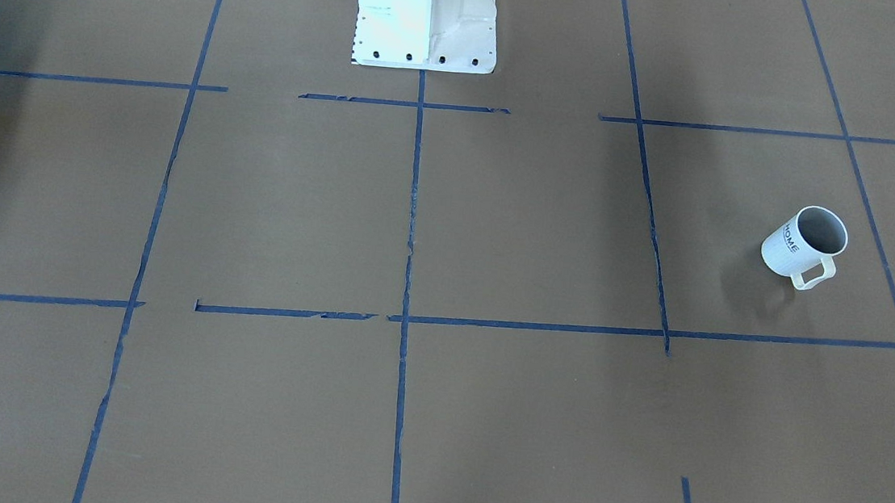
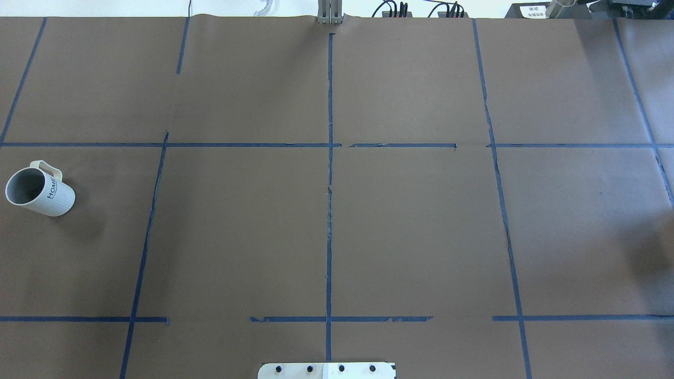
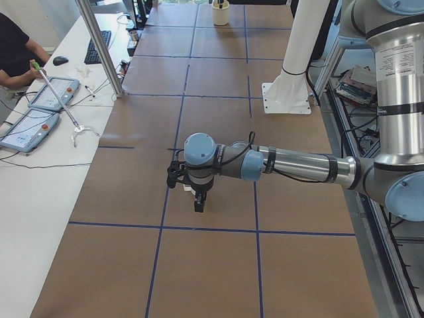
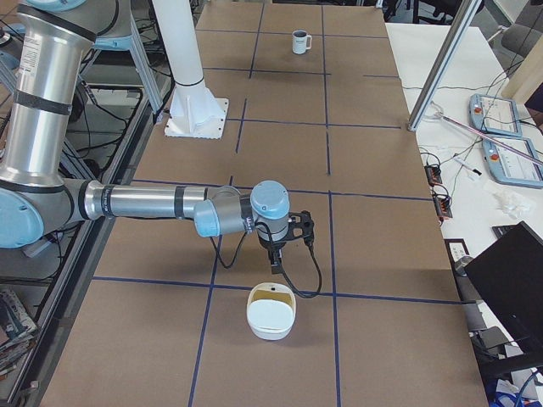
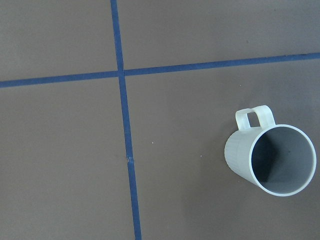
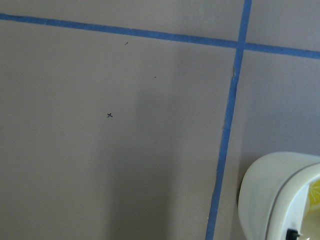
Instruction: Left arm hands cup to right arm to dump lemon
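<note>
The white cup (image 2: pixel 39 192) with "HOME" lettering stands upright near the table's left end, handle pointing away from the robot. It also shows in the front view (image 1: pixel 808 247), far off in the exterior right view (image 4: pixel 299 41), and below the left wrist camera (image 5: pixel 272 157). Its grey inside looks bare; no lemon shows in it. The left gripper (image 3: pixel 197 202) points down over the table. The right gripper (image 4: pixel 276 263) points down just behind a white container (image 4: pixel 270 320). The left gripper is open; I cannot tell whether the right gripper is open or shut.
The white container shows a yellow patch inside in the right wrist view (image 6: pixel 272 200); I cannot tell what it is. The white robot base (image 1: pixel 428 15) stands at the table's robot side. Blue tape lines grid the brown table. An operator's side table (image 3: pixel 40 112) holds tablets.
</note>
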Controlling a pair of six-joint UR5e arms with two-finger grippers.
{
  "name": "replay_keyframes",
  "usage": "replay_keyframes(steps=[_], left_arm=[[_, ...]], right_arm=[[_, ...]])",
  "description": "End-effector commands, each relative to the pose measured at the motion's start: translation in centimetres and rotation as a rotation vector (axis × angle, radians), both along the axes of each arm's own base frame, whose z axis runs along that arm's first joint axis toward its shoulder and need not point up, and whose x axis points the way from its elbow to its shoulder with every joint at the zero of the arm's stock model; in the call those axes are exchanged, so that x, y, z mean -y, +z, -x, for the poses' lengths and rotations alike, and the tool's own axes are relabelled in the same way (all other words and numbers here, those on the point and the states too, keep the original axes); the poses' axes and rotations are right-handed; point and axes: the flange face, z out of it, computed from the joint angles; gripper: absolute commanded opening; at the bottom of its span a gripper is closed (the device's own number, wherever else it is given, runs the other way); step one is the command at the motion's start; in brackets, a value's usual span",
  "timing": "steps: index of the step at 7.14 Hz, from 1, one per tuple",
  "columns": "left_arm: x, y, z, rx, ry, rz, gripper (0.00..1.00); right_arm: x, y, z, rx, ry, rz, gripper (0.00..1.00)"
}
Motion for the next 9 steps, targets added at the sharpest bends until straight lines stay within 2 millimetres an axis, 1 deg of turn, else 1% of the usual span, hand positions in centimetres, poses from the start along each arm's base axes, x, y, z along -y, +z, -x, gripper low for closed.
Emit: replay_keyframes(steps=[1,2,3,4,5,6,7,8,9], left_arm=[[-1.3,-0.5,3.2,0.004,-0.031,0.006,1.0],[-1.4,0.4,3.5,0.018,-0.032,0.016,1.0],[-1.5,3.3,5.9,0.051,0.017,-0.041,1.0],[-1.5,4.2,6.2,0.055,0.024,-0.037,1.0],[-1.9,4.2,6.2,0.056,0.014,-0.022,1.0],[-2.1,5.0,6.2,0.055,0.013,-0.006,1.0],[-1.6,5.1,6.0,0.059,0.018,-0.005,1.0],[-1.0,5.4,6.2,0.091,0.021,-0.001,1.0],[-1.0,6.4,6.2,0.087,0.01,0.03,1.0]], right_arm=[[-0.5,0.4,-1.0,0.013,-0.006,0.027,1.0],[-0.6,0.3,-1.8,0.015,0.016,0.025,1.0],[-0.2,0.3,-1.6,0.015,0.012,0.024,1.0],[-0.1,-1.4,-1.8,0.029,0.016,-0.007,1.0],[-0.4,-2.1,-1.3,0.047,0.006,0.062,1.0],[-0.7,-1.7,-1.3,0.044,0.007,0.112,1.0],[-0.9,-1.3,-1.4,0.042,0.007,0.12,1.0],[-0.3,-1.7,-1.2,0.033,0.003,0.107,1.0],[0.8,-2.1,-1.1,0.031,0.003,0.093,1.0]])
